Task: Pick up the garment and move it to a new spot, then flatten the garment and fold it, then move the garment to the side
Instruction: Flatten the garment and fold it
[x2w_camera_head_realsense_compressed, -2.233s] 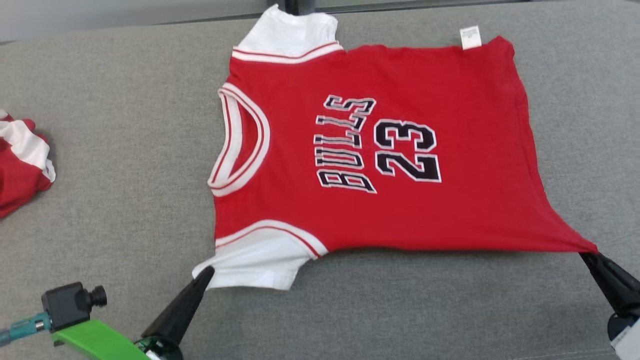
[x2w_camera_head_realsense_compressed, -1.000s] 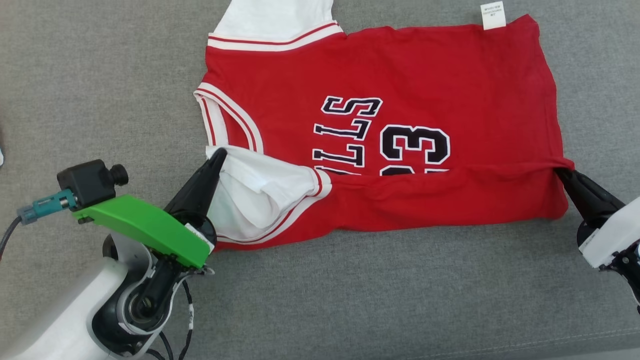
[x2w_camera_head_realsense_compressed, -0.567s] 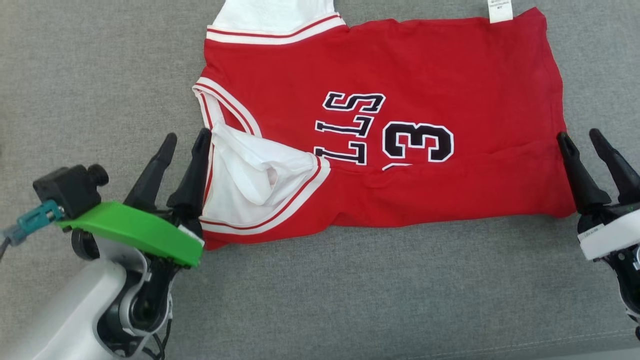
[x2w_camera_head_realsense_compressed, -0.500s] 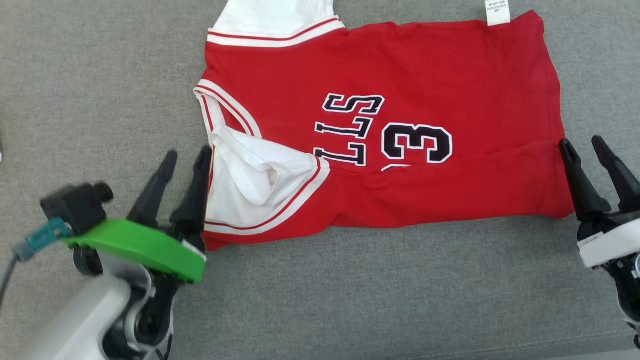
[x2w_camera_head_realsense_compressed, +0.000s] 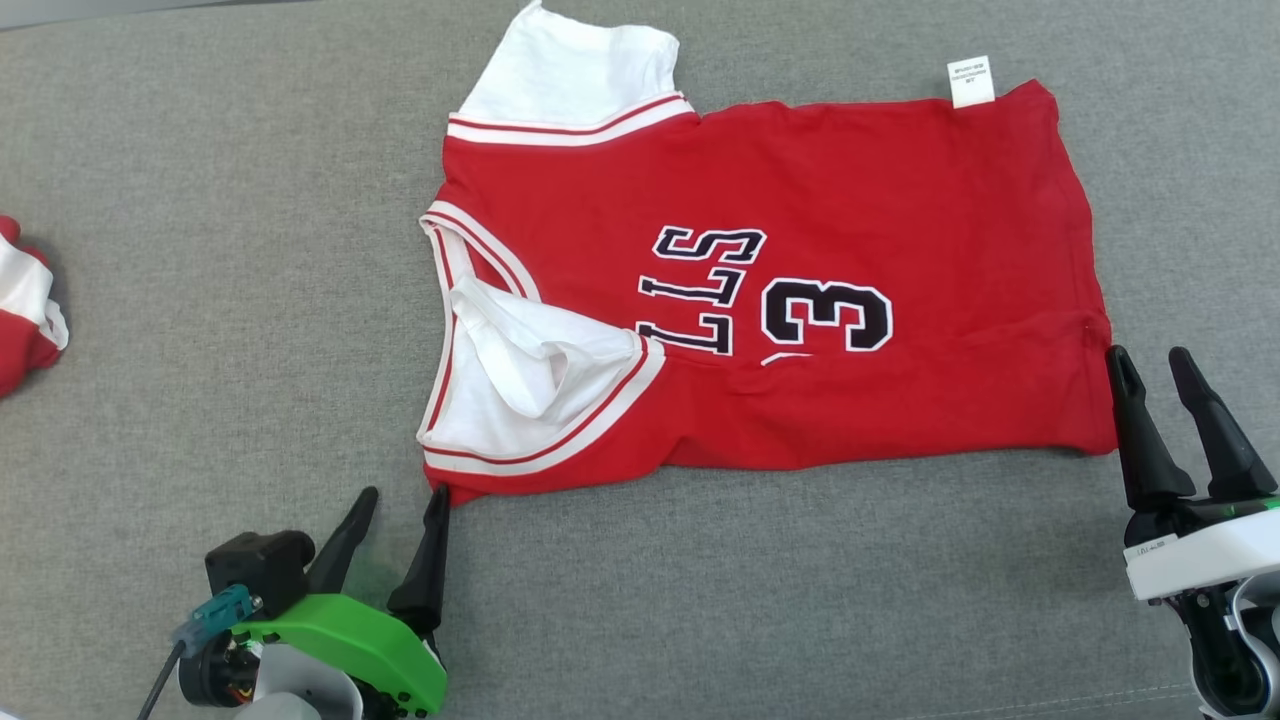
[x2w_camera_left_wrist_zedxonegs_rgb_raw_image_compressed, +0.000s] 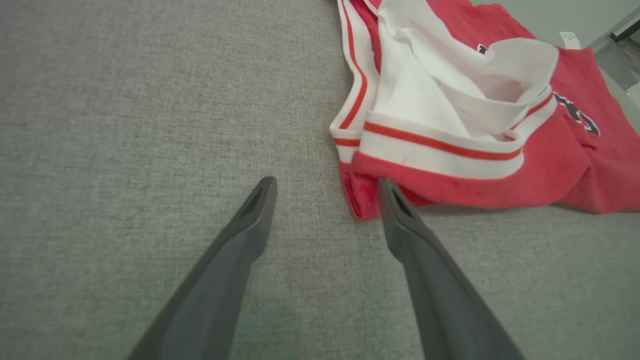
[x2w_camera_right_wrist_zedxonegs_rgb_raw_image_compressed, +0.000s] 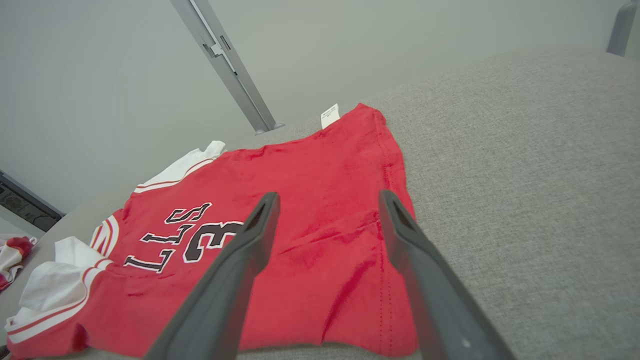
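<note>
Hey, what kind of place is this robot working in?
Probably a lab or test workspace, not a home: a wide grey fabric surface, a bare grey wall with a metal frame post behind it, and a crumpled red-and-white garment lying at the left.

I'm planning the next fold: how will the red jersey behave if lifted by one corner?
Likely floppy: the red jersey lies creased, its folded-over white sleeve bunched. Probably light, being thin cloth. It may drag and rumple rather than slide on the coarse grey surface.
</note>
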